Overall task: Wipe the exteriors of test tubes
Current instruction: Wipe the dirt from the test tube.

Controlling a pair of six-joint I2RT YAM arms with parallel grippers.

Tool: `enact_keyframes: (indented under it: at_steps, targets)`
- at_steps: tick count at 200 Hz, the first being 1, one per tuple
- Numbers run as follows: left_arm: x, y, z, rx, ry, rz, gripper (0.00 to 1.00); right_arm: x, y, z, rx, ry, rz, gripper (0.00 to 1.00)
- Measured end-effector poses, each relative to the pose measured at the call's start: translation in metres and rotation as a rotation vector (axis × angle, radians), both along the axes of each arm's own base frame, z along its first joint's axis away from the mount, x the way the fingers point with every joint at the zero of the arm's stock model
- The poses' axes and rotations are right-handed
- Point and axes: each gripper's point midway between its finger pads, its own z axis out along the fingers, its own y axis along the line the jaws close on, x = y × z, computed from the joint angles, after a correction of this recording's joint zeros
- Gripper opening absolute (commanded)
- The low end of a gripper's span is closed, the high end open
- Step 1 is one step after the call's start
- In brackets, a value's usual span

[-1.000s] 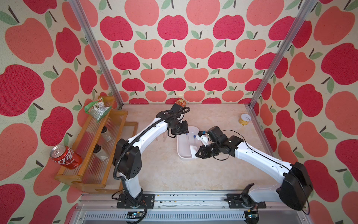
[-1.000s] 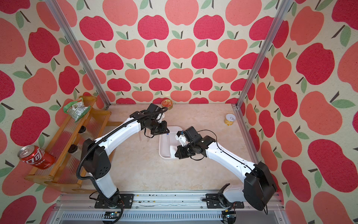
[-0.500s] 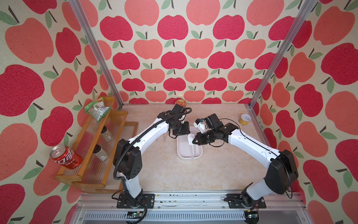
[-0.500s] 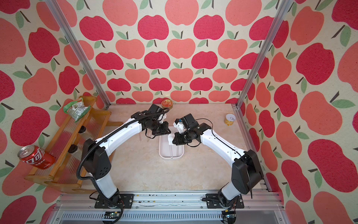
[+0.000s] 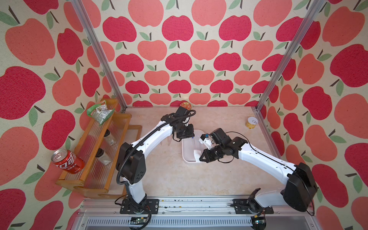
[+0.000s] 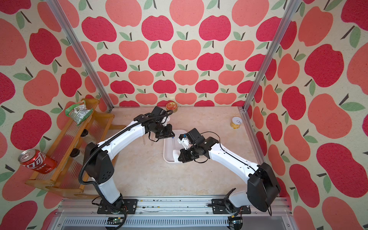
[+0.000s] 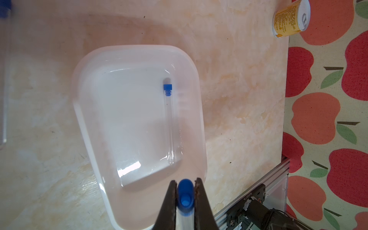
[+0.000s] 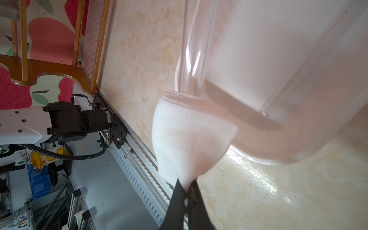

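The left gripper [image 7: 185, 182] is clamped tight on the blue-capped end of a test tube [image 7: 185, 216], holding it over the rim of the white tray [image 7: 139, 47] at the middle of the table [image 7: 239, 99]. The right gripper [image 8: 186, 182], jaws pinched fully together on a folded white cloth [image 8: 189, 135], brings that cloth up against the tube's rounded end. A second tube [image 7: 168, 123] lies flat inside the tray along one long wall. Another tube [image 7: 3, 79] rests on the bare surface beside the tray, towards the table's left edge. The job looks to be in its early-to-middle stage: one tube apparently finished, one under the cloth, and the rest, not all visible, yet to be wiped.
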Motion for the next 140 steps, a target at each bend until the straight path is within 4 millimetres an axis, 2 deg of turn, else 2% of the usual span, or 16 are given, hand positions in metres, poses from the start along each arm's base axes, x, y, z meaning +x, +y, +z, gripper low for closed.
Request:
enact_keyframes:
  at_steps: [22,62,92,140]
  targets:
    - [0.001,0.000,0.001,-0.003,-0.004,0.002,0.05,-0.006,-0.004,-0.002,-0.008,0.001,0.001,0.00]
    - [0.000,-0.002,0.001,-0.014,0.003,-0.006,0.05,-0.001,-0.005,-0.002,-0.020,-0.003,-0.011,0.00]
    - [-0.001,-0.003,0.002,-0.020,0.004,-0.009,0.05,0.016,0.001,0.003,-0.024,-0.010,-0.033,0.00]
    - [-0.004,-0.001,0.006,-0.032,-0.006,-0.011,0.05,0.056,0.014,0.017,-0.003,-0.042,-0.064,0.00]
